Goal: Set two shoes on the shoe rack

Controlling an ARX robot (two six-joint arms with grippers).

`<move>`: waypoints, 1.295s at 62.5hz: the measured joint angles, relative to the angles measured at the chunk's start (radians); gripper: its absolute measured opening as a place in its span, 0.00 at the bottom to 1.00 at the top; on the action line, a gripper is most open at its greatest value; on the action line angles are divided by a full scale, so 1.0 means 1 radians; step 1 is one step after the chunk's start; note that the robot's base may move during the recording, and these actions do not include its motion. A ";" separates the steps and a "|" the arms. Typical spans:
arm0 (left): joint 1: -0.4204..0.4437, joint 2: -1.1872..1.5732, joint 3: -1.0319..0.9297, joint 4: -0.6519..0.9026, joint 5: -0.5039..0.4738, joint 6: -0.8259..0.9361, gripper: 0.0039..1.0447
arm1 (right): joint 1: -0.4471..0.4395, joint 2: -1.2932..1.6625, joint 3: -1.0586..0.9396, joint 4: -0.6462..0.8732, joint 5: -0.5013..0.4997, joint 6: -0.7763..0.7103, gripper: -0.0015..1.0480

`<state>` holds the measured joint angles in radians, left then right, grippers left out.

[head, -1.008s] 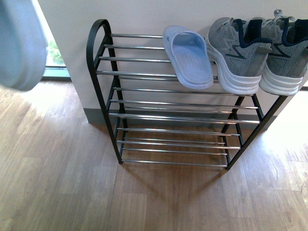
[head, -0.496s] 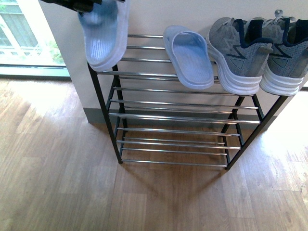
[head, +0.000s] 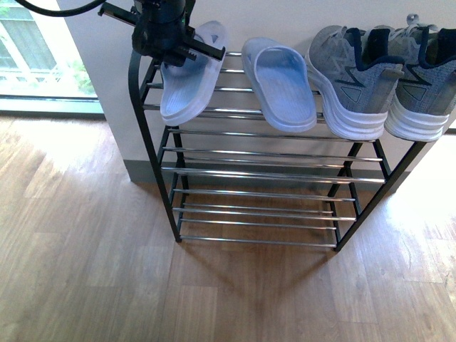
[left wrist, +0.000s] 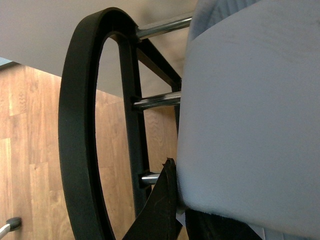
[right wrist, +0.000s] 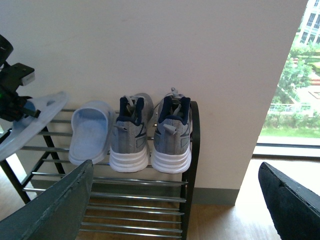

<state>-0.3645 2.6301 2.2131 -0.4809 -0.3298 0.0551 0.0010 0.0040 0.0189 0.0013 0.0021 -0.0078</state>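
Note:
My left gripper [head: 168,34] is shut on a pale blue slide sandal [head: 187,80], which lies slanted over the left end of the shoe rack's [head: 140,107] top tier. Its lower end reaches the front bars. In the left wrist view this sandal [left wrist: 250,110] fills the frame beside the rack's black side loop [left wrist: 75,125], with one dark finger [left wrist: 161,207] against it. The other slide sandal [head: 279,82] rests on the top tier just to the right. My right gripper [right wrist: 175,167] is open and empty, well back from the rack [right wrist: 190,150]; it sees both sandals [right wrist: 25,127] [right wrist: 90,132].
A pair of grey sneakers [head: 356,78] [head: 420,78] fills the right end of the top tier. The lower tiers [head: 271,176] hold nothing. The rack stands against a white wall on a wooden floor [head: 85,271]. Windows [head: 28,50] flank the wall.
My left gripper has carried the sandal from the far upper left, rightward and down, onto the left end of the rack's top tier. The other shoes have not moved.

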 joint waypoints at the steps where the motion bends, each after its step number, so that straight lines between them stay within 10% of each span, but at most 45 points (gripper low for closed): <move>1: 0.000 0.011 0.019 0.001 0.006 -0.004 0.05 | 0.000 0.000 0.000 0.000 0.000 0.000 0.91; 35: -0.008 -0.243 -0.231 0.109 0.167 -0.197 0.93 | 0.000 0.000 0.000 0.000 0.000 0.000 0.91; 51: 0.029 -0.681 -0.624 0.313 0.108 -0.303 0.90 | 0.000 0.000 0.000 0.000 0.000 0.000 0.91; 60: 0.091 -0.859 -1.135 1.136 0.062 -0.115 0.57 | 0.000 0.000 0.000 0.000 0.000 0.000 0.91; 81: 0.190 -1.140 -1.651 1.416 0.159 -0.070 0.02 | 0.000 0.000 0.000 0.000 0.000 0.000 0.91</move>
<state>-0.1741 1.4899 0.5617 0.9356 -0.1707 -0.0147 0.0010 0.0040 0.0189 0.0013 0.0017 -0.0078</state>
